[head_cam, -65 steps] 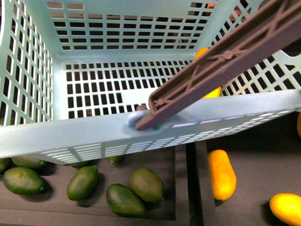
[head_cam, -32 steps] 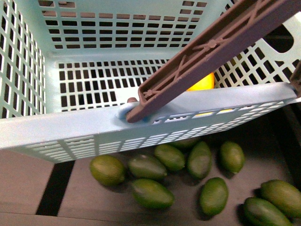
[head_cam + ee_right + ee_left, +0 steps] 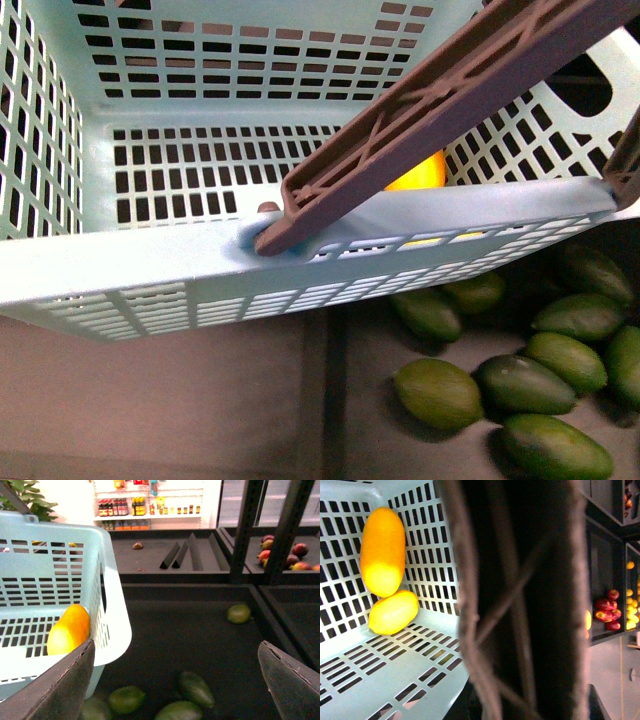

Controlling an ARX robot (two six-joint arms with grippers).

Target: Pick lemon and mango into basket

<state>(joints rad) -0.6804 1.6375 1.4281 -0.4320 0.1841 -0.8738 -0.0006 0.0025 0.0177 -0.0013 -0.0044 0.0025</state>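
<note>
A pale teal slotted plastic basket (image 3: pixel 395 670) with a brown-grey swing handle (image 3: pixel 440 100) holds an elongated yellow-orange mango (image 3: pixel 382 550) leaning against its wall and a smaller, plumper bright yellow lemon (image 3: pixel 393 612) touching the mango on the floor.

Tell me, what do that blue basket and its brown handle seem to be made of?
The basket looks like moulded plastic: pale teal, smooth, slightly glossy, with evenly cut slots in walls and floor. The handle also seems plastic, matte brown-grey, with cast ribs crossing along its length.
</note>
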